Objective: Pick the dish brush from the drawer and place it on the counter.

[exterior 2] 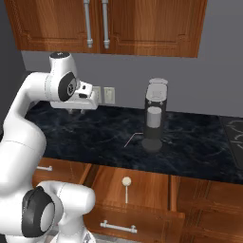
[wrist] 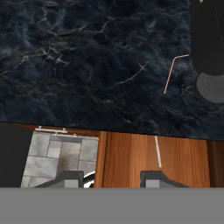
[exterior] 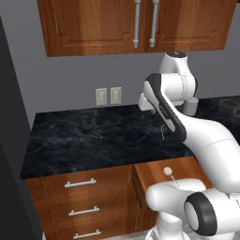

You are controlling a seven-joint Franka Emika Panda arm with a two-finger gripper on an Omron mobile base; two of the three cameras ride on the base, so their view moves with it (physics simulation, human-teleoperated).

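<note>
Right base view gives you the clearest account: the drawer [exterior 2: 142, 187] stands pulled out below the counter [exterior 2: 95, 137], and the dish brush [exterior 2: 126, 186] lies flat on its wooden floor, round head toward the far side, thin handle pointing to the near front panel. You will note nothing touches the brush. The gripper [exterior 2: 76, 111] hangs high above the left part of the counter, well apart from the drawer, fingers pointing down; you can see the two tips stand apart with nothing between them. In the hand view the same tips [wrist: 109, 178] appear spread at the bottom edge, looking down across the counter's near edge [wrist: 87, 65] onto the drawer interior [wrist: 183, 162], where a pale stretch of the brush handle [wrist: 157, 152] shows. A dark coffee machine [exterior 2: 155, 114] stands on the counter to the right of the gripper, with a thin bent wire [exterior 2: 132, 138] lying just beside its base. In the left base view you find the brush head [exterior: 167, 171] in the open drawer [exterior: 159, 172], right of the stacked drawer fronts [exterior: 79, 197].
</note>
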